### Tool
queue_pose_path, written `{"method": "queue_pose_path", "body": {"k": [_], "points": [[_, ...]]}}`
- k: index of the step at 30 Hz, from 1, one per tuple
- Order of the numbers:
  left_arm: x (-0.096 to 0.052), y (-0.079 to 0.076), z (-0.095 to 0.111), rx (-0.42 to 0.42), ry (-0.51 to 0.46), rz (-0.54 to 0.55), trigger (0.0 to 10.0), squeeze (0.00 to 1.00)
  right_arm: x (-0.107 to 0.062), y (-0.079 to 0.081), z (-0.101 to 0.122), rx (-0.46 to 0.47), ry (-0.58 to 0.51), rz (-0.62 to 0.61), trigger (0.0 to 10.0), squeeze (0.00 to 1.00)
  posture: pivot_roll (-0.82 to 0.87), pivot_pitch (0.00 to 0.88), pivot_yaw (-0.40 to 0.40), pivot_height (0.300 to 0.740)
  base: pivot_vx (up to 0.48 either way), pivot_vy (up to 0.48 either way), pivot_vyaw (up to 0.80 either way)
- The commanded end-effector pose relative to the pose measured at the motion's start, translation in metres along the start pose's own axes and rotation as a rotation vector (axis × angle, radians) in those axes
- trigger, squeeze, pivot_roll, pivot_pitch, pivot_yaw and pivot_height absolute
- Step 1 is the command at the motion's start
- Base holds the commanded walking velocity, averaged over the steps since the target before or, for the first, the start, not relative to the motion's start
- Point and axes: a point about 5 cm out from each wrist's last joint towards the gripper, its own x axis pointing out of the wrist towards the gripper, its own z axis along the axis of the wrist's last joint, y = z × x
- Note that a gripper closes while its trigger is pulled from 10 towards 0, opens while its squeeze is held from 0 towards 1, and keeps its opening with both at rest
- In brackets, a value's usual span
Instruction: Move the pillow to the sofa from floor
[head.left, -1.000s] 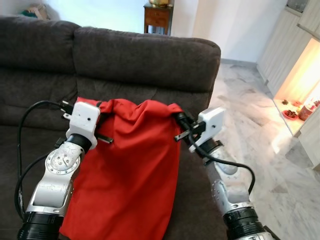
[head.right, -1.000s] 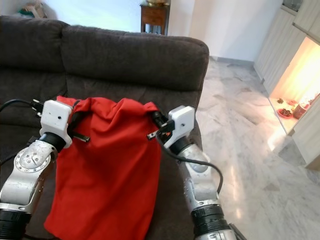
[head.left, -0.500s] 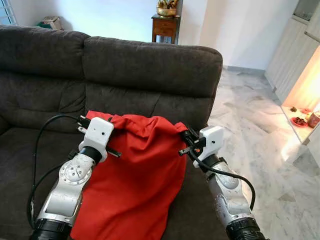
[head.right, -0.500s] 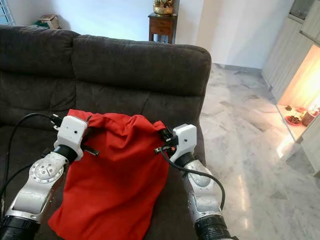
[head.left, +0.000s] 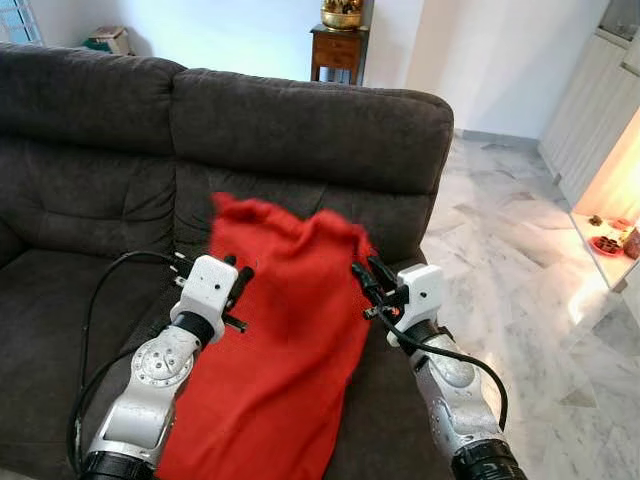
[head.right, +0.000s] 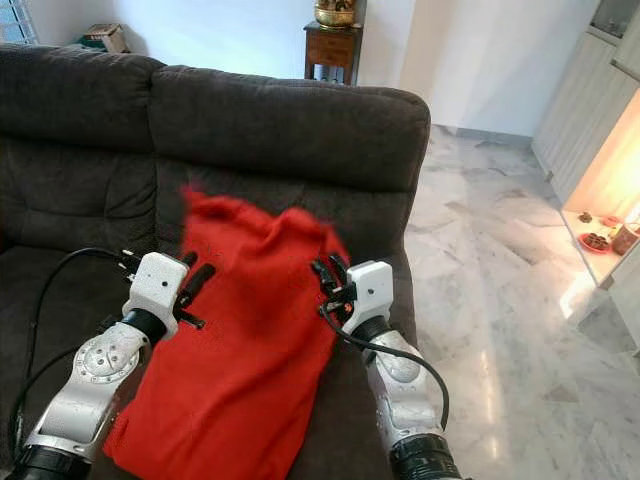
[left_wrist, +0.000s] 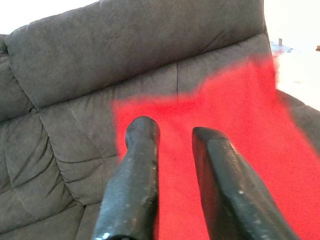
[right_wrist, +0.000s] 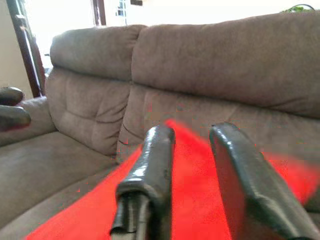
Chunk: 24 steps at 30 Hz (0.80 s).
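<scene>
The red pillow lies on the dark grey sofa, its blurred top edge up against the backrest and its lower end near the seat's front. My left gripper is open at the pillow's left edge, with nothing between its fingers. At the pillow's right edge my right gripper is open too, its fingers pointing over the red fabric toward the backrest. Neither gripper holds the pillow.
The sofa seat stretches out to the left of the pillow. A wooden side table stands behind the sofa. Marble floor runs along the right, with a lit low shelf at the far right.
Both grippers have opened and let go of the pillow's top corners. The pillow has dropped free against the backrest, and both arms have come lower and back.
</scene>
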Motion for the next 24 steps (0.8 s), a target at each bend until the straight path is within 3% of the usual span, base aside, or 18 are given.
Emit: {"method": "queue_pose_path", "body": {"k": [1,2,3,4,5,6,8,9,10,11,12,13,17,21,22,24], "points": [[-0.001,-0.005,-0.006,-0.007,0.016,-0.018,10.0,1.00,0.003,-0.003,0.002,-0.024,-0.001,-0.014,10.0,1.00,0.12,0.000,-0.037,0.740,0.000,0.000,0.00],[-0.001,-0.006,-0.009,-0.020,0.025,-0.015,10.0,1.00,0.002,-0.005,0.000,-0.019,0.007,-0.038,10.0,0.93,0.12,0.000,-0.035,0.740,0.000,0.000,0.00],[-0.002,-0.006,-0.016,-0.037,0.047,-0.009,10.0,1.00,-0.001,-0.010,-0.004,-0.012,0.025,-0.082,10.0,0.00,0.12,0.000,-0.034,0.740,0.000,0.000,0.00],[-0.003,-0.006,-0.021,-0.048,0.064,-0.005,10.0,1.00,-0.002,-0.014,-0.007,-0.005,0.037,-0.111,10.0,0.00,0.12,0.000,-0.034,0.740,0.000,0.000,0.00],[-0.004,-0.006,-0.029,-0.056,0.090,0.002,10.0,0.56,-0.005,-0.019,-0.011,0.001,0.054,-0.153,10.0,0.00,0.12,0.000,-0.031,0.740,0.000,0.000,0.00],[-0.006,-0.005,-0.038,-0.075,0.121,0.015,10.0,0.00,-0.009,-0.025,-0.015,0.020,0.067,-0.198,10.0,0.00,0.12,0.000,-0.027,0.740,0.000,0.000,0.00],[-0.014,-0.003,-0.063,-0.113,0.216,0.054,10.0,0.00,-0.021,-0.040,-0.028,0.081,0.117,-0.314,10.0,0.00,0.11,0.000,-0.022,0.740,0.000,0.000,0.00],[-0.031,-0.002,-0.101,-0.122,0.380,0.086,10.0,0.00,-0.045,-0.054,-0.054,0.146,0.228,-0.445,10.0,0.00,0.09,0.000,-0.013,0.740,0.000,0.000,0.00],[-0.031,-0.002,-0.101,-0.122,0.380,0.086,10.0,0.00,-0.045,-0.054,-0.054,0.146,0.228,-0.445,10.0,0.00,0.09,0.000,-0.013,0.740,0.000,0.000,0.00],[-0.048,-0.004,-0.125,-0.134,0.498,0.099,10.0,0.00,-0.068,-0.062,-0.073,0.183,0.318,-0.539,10.0,0.00,0.08,0.000,-0.008,0.740,0.000,0.000,0.00],[-0.048,-0.004,-0.125,-0.134,0.498,0.099,10.0,0.00,-0.068,-0.062,-0.073,0.183,0.318,-0.539,10.0,0.00,0.08,0.000,-0.008,0.740,0.000,0.000,0.00],[-0.063,-0.007,-0.142,-0.149,0.584,0.109,10.0,0.00,-0.088,-0.067,-0.087,0.229,0.378,-0.618,10.0,0.00,0.08,0.000,-0.002,0.740,0.000,0.000,0.00],[-0.094,-0.013,-0.169,-0.164,0.752,0.129,10.0,0.00,-0.132,-0.073,-0.112,0.311,0.486,-0.780,10.0,0.00,0.06,0.000,0.009,0.740,0.000,0.000,0.00],[-0.115,-0.022,-0.183,-0.200,0.837,0.140,10.0,0.00,-0.168,-0.072,-0.129,0.346,0.568,-0.906,10.0,0.00,0.06,0.000,0.010,0.740,0.000,0.000,0.00],[-0.115,-0.022,-0.183,-0.200,0.837,0.140,10.0,0.00,-0.168,-0.072,-0.129,0.346,0.568,-0.906,10.0,0.00,0.06,0.000,0.010,0.740,0.000,0.000,0.00],[-0.107,-0.020,-0.178,-0.211,0.768,0.172,10.0,0.00,-0.160,-0.074,-0.121,0.343,0.461,-0.881,10.0,0.00,0.05,0.000,0.018,0.740,0.000,0.000,0.00]]}}
